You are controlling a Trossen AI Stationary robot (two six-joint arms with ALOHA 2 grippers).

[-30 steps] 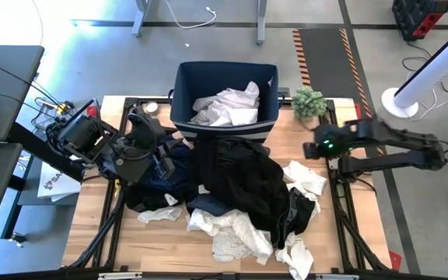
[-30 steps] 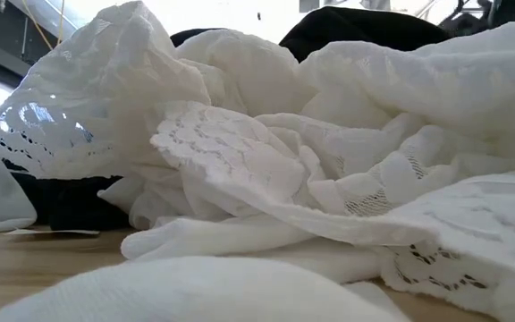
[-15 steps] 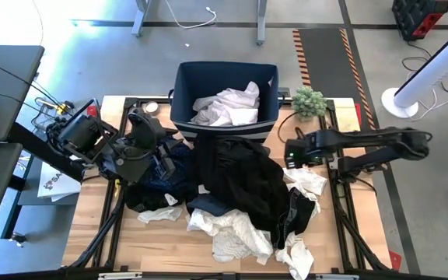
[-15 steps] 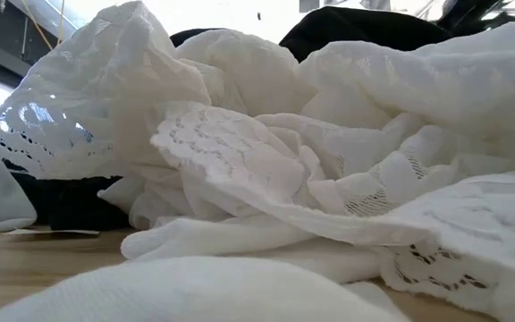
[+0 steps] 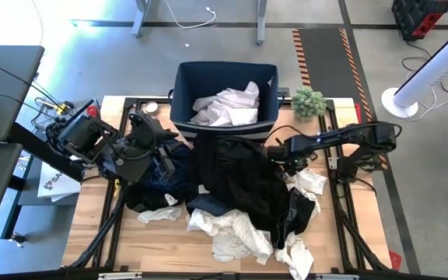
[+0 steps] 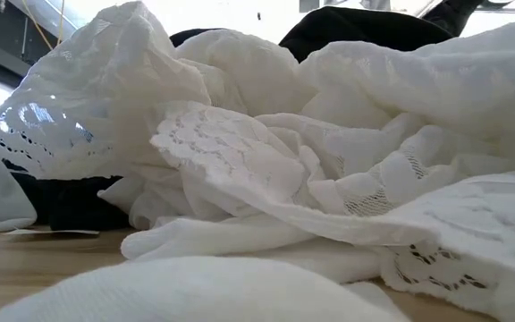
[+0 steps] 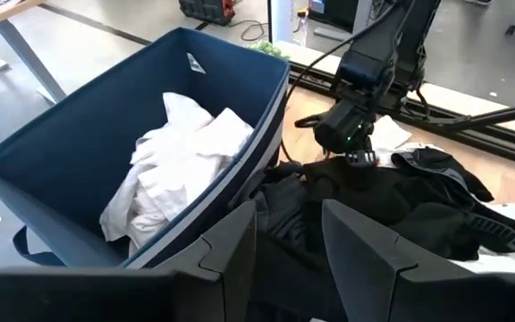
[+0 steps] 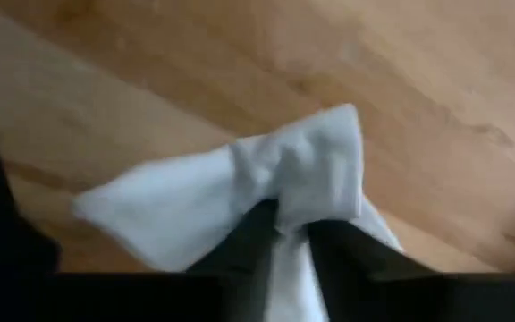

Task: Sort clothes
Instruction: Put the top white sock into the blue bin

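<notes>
Dark right gripper [image 8: 286, 234] pinching plain white cloth [image 8: 240, 192], pale wood table [image 8: 436, 80] beyond. Just beside it, black garments [image 5: 243, 175]. Further toward left gripper [image 5: 164, 163]: navy white-dotted fabric [image 5: 179, 159], dark blue bin [image 5: 224, 78] with white shirts [image 5: 228, 105]. Nearer: white eyelet lace [image 6: 231, 152].

- The table [image 5: 115, 225] is light wood planks with a dark frame along its edges.
- A dark blue bin [image 5: 224, 85] stands at the far edge, with white garments [image 5: 228, 105] inside.
- A small green plant [image 5: 309, 101] sits at the far right corner, just beside the bin.
- A heap of clothes covers the middle: a large black garment [image 5: 243, 175], white lace pieces [image 5: 228, 229] at the near side, a small white piece [image 5: 308, 180] to the right.
- Bare wood shows at the near left corner.
</notes>
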